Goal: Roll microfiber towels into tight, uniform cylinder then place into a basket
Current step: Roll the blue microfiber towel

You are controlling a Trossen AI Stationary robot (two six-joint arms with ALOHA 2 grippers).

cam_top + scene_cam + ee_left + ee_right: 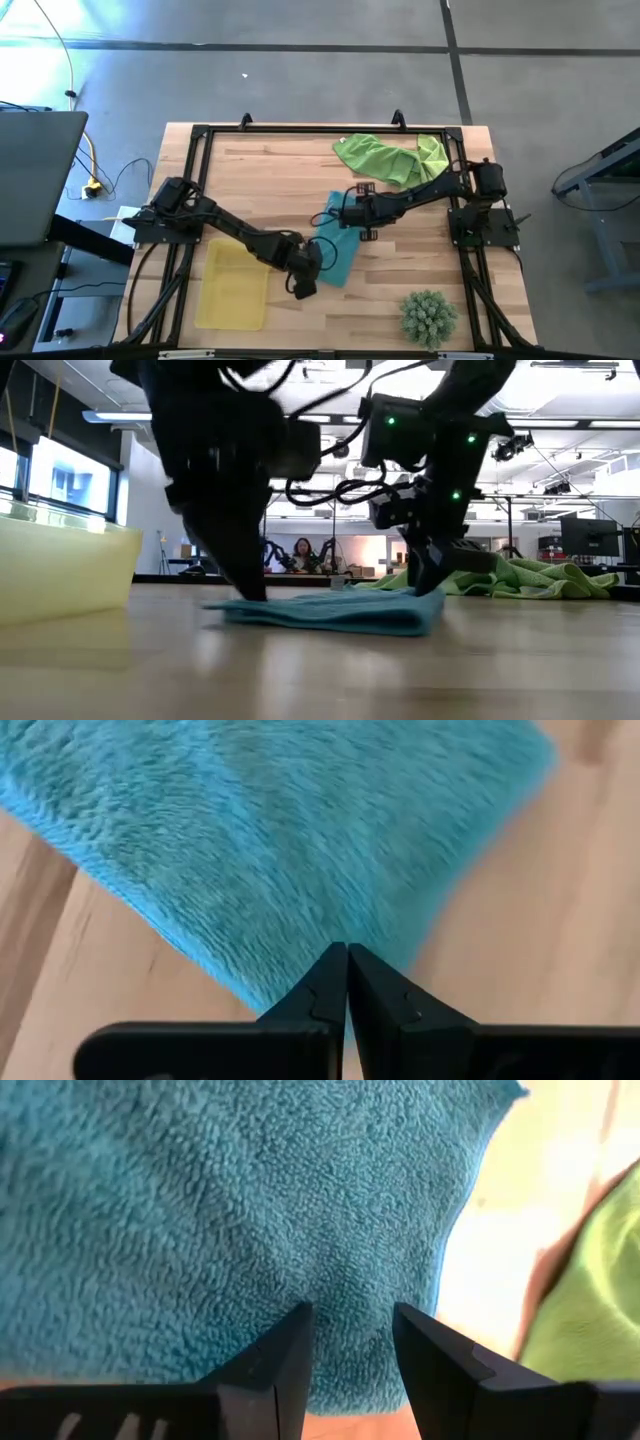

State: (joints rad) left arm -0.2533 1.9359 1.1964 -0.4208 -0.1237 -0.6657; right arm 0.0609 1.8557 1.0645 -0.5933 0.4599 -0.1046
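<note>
1. My left gripper (305,275) is down at the tabletop (280,175) near the middle of its front half, fingers (330,990) pressed together into a single point. That point sits right at the edge of the teal towel (338,245); I cannot tell whether any cloth is pinched between them.
2. My right gripper (340,212) reaches in from the right side to the far end of the same teal towel. Its two fingers (290,1355) stand apart, tips down on the pile, with cloth showing in the gap between them.
3. The teal towel lies flat near the centre of the tabletop, stretched between my two grippers: the left one at its front end, the right one at its back end.
4. The green towels (390,158) lie in a crumpled heap near the back right corner, well apart from my left gripper and just behind my right arm.
5. The basket (232,290) sits by the front left corner, just beside my left arm and near the left gripper, with no cloth in it.
6. A spiky green plant (429,317) stands near the front right corner.
</note>
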